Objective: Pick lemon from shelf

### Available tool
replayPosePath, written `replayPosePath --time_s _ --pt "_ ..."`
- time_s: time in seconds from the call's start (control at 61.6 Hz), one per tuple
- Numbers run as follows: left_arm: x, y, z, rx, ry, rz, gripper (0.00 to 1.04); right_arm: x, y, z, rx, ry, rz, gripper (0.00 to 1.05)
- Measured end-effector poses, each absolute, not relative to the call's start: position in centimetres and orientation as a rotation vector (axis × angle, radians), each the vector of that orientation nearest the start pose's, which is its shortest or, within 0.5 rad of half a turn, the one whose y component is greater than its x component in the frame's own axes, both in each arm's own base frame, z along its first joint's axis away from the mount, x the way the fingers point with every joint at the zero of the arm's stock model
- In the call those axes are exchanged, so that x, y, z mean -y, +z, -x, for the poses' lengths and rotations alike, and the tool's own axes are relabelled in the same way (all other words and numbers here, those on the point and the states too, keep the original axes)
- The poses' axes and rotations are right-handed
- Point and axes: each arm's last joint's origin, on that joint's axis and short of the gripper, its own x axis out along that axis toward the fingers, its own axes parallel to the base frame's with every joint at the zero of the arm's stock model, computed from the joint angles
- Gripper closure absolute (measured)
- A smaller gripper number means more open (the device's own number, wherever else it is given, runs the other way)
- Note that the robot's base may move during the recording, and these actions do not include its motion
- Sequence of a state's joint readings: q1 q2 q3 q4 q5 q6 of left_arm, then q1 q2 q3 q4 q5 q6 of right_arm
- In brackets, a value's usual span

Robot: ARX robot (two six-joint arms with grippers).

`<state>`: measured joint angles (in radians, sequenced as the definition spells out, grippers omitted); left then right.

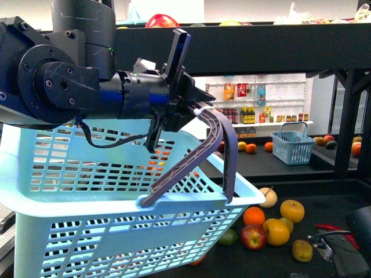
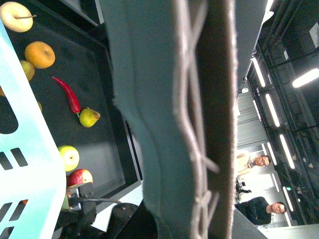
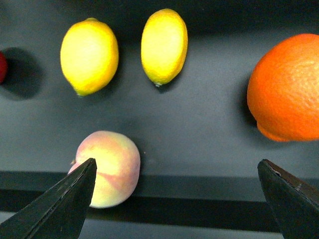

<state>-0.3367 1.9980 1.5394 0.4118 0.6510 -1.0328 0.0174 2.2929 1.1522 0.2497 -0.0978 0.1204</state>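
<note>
The left gripper [image 1: 184,110] is clamped on the handle [image 1: 217,139] of the basket [image 1: 87,174]. On the shelf [image 3: 199,129] a peach [image 3: 107,169] sits against the front lip. One lemon [image 3: 89,56] lies straight behind the peach, and a second lemon [image 3: 164,46] lies just beside the first, apart from it, on the side toward the orange [image 3: 286,94]. The right gripper [image 3: 177,164] hovers at the lip with its jaws spread wide and empty, one jaw crossing in front of the peach.

White shelving [image 1: 255,124] with bottles [image 1: 247,114] behind; ceiling light strips [image 2: 272,110] lit overhead.
</note>
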Motion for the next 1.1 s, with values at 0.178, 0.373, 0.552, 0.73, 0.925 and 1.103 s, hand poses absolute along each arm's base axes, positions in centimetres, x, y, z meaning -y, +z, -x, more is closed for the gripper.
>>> replayPosePath --time_s 0.178,0.373,0.552,0.73,0.925,1.103 --pt "17.1 28.5 -43.4 -0.553 -0.871 0.952 0.97 -1.8 0.4 -44.2 -0.914 0.029 -0.085 0.07" --pt "17.1 28.5 -43.4 -0.552 -0.871 0.952 0.97 -2.2 -2.0 -47.6 -0.927 0.013 -0.053 0.07" --pt "17.1 28.5 -43.4 -0.552 -0.871 0.952 0.97 -2.4 -3.2 -50.5 -0.921 0.005 -0.047 0.07" --pt "17.1 28.5 -43.4 -0.553 -0.871 0.952 0.97 -2.8 -3.6 -52.2 -0.909 0.011 -0.045 0.07" --pt "17.1 28.5 -43.4 -0.552 -0.871 0.952 0.97 -3.5 -4.9 -52.9 -0.936 0.014 -0.030 0.07" --pt "17.1 28.5 -43.4 -0.552 -0.871 0.952 0.97 -4.0 -6.4 -53.0 -0.956 0.018 -0.023 0.07"
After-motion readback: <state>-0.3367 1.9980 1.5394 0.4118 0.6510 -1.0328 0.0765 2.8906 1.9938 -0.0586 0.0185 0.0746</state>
